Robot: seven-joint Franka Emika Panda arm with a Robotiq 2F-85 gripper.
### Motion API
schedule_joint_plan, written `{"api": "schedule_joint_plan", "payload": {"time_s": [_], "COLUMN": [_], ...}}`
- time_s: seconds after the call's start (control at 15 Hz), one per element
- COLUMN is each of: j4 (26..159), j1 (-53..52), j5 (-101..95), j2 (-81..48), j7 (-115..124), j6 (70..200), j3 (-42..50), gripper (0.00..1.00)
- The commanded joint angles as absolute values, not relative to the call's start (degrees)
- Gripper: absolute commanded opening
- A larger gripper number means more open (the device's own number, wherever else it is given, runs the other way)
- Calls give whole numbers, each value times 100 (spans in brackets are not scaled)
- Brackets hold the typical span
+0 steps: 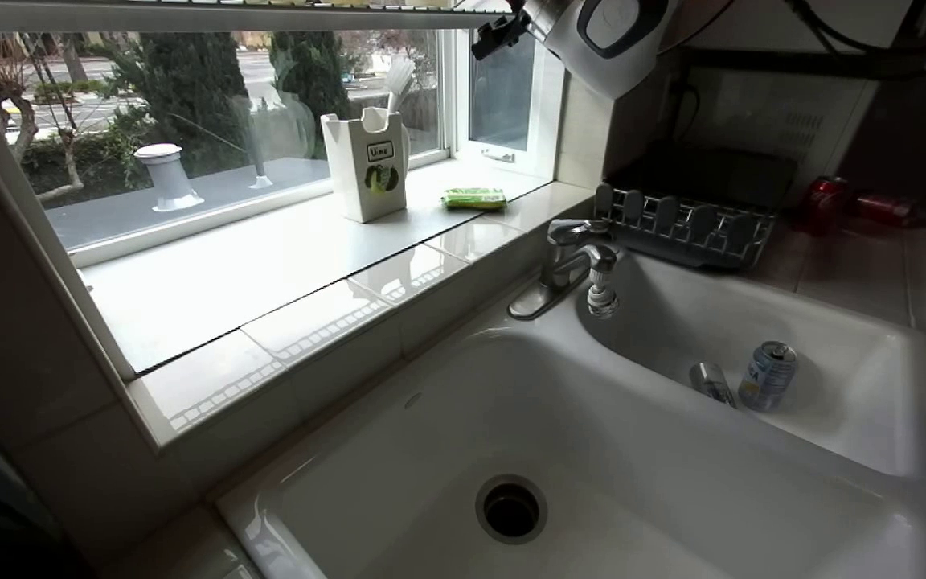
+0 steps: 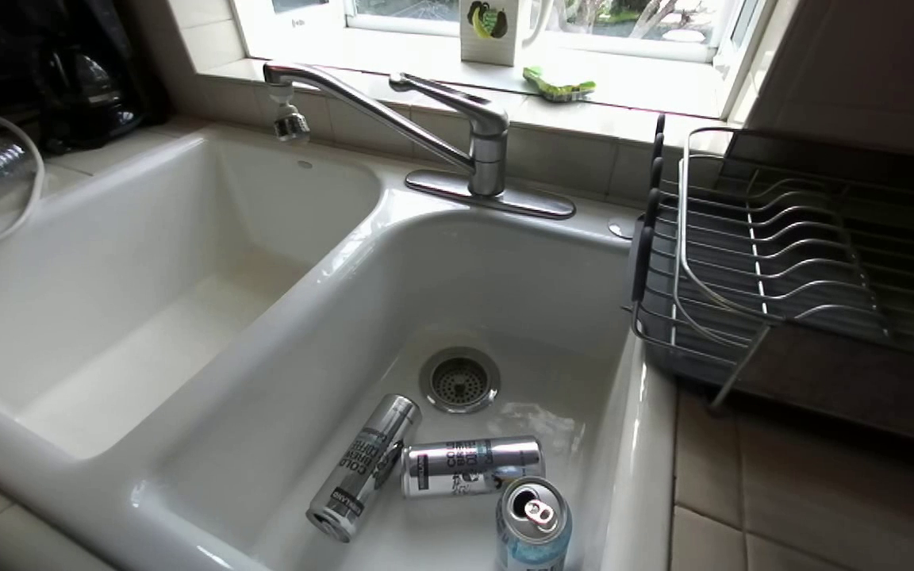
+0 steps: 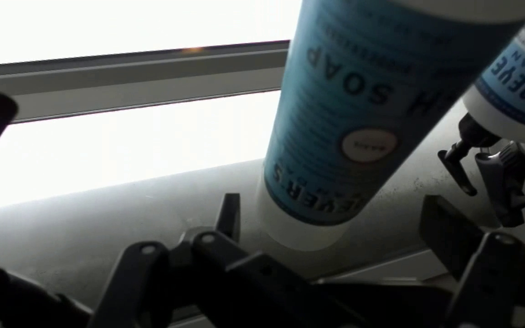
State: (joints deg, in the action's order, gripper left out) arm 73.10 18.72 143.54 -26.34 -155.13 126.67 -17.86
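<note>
"So, where does the soap bottle [image 3: 349, 114] sit against the claw [image 3: 331, 205]?"

"Between the two fingertips [image 3: 229, 214], as the wrist view shows it — a slim gap to the left, a wider one to the right. Whether it is level with them or farther off, I can't tell."

"And the claw itself?"

"Spread wide. The bottle's lettering [image 3: 349, 82] runs upside down there, and one end slips past the edge of that view."

"What's about it?"

"Farther right, a white bottle [image 3: 492, 116] with a blue label [image 3: 524, 86], a black spray head [image 3: 508, 182] just beside it. In an exterior view the arm [image 1: 616, 56] shows on the far side, with the claw high up before the window [image 1: 503, 104]."

"And on the sill [image 1: 270, 265]?"

"The jug [image 1: 366, 173], left of the packet [image 1: 473, 199], in both exterior views. The rack [image 1: 680, 229] is to the right of the faucet [image 2: 489, 159], in both as well."

"And the cans [image 2: 473, 466]?"

"Three, in the right basin [image 2: 505, 277] in an exterior view — two on their sides, and one upright on the near side."
</note>
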Motion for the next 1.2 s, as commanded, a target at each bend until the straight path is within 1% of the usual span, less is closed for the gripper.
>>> {"api": "schedule_joint_plan", "payload": {"time_s": [0.0,0.07,0.13,0.2,0.27,0.53,0.6,0.67,0.93,1.13], "j4": [8330,8480,8627,8768,8899,9243,9333,9454,9790,10055], "j1": [1925,1926,1281,1811,1115,609,495,709,550,436], "j5": [14346,14339,14469,14316,14362,14069,13965,13833,13278,12801], "j2": [-1699,-1519,-1267,-1137,-905,-289,-125,39,554,846], "j7": [-15449,-15425,-15247,-15429,-15159,-15025,-14899,-14829,-14439,-13973], "j6": [13429,13614,13677,13931,14012,14908,15175,15438,16407,16899], "j3": [-1793,-1804,-964,-1658,-815,-438,-402,-728,-877,-969], "gripper": [100,100,100,100,100,100,100,100,100,100]}}
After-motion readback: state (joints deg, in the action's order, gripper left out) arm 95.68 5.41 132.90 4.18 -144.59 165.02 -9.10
